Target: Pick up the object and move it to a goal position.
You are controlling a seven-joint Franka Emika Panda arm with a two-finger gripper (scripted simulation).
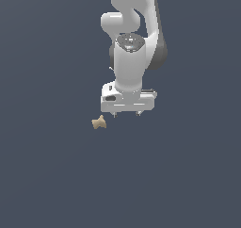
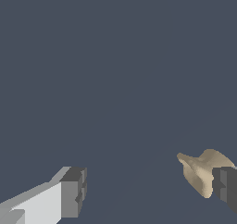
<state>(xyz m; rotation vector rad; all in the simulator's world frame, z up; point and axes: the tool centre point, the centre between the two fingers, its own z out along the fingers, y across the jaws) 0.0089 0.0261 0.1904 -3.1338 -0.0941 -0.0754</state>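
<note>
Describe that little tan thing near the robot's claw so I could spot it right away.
Start at the big white robot arm and follow it down to its gripper, whose jaws are spread open. Just below, toward the exterior view's left, lies the object: a small, matte beige lump with stubby lobes. It is the only tan thing on the plain dark grey ground.

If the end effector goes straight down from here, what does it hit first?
Probably the bare ground. The end effector is open and points down, with the object offset toward the exterior view's left. The wrist view shows the object by one finger, not centred, so that finger might clip it; depth is unclear.
</note>
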